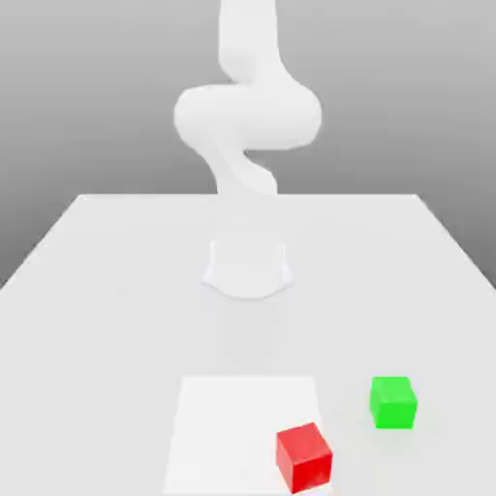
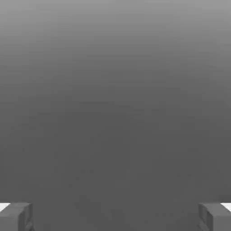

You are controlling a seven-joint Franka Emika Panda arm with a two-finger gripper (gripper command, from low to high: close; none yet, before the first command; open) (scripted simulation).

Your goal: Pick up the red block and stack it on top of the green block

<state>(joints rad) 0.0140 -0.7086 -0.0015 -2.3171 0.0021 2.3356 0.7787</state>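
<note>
I have the arm [image 1: 247,116] standing tall at the far middle of the table [image 1: 87,291], its base [image 1: 248,266] planted on the white surface and its upper links curling up out of the top of the exterior view. From the hand view I see the gripper [image 2: 115,216] with its two fingers [image 2: 16,216] spread wide, one at each lower corner of the picture, and plain grey backdrop between them. Nothing is pinched between the fingers.

The red block [image 1: 304,455] sits on the table at the near edge, well apart from the arm and low in the exterior view, a little toward that view's right of the base. It rests on the corner of a paler square patch [image 1: 232,426] on the tabletop, and it is turned slightly so one edge faces the camera. The green block [image 1: 393,402] lies near the red one, farther toward the exterior view's right and a bit farther back, off the pale patch. The two blocks are apart, with bare table between them, and both sit flat.

I cannot place the gripper in the exterior view, so I cannot say how it stands relative to either block beyond this: neither block appears between or beside the fingers in the hand view.
</note>
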